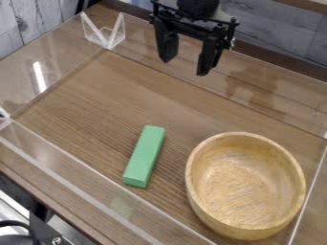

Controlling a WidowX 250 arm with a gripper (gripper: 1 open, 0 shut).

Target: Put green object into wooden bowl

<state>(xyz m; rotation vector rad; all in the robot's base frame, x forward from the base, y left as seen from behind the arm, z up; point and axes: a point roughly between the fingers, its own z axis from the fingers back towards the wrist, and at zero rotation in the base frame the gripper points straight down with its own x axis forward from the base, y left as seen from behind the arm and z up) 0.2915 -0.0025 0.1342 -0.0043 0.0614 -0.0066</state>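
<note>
The green object (144,155) is a flat bright green block lying on the wooden table, angled slightly, a little left of centre. The wooden bowl (247,221) sits to its right near the front edge; it is light tan, wide and shallow, with nothing inside. My gripper (188,55) hangs at the top centre, pointing down, its two black fingers spread apart with nothing between them. It is well above and behind the green object, apart from both things.
Clear acrylic walls (57,158) fence the table on the left, front and right. A clear triangular bracket (102,33) stands at the back left corner. Grey wood planks run behind.
</note>
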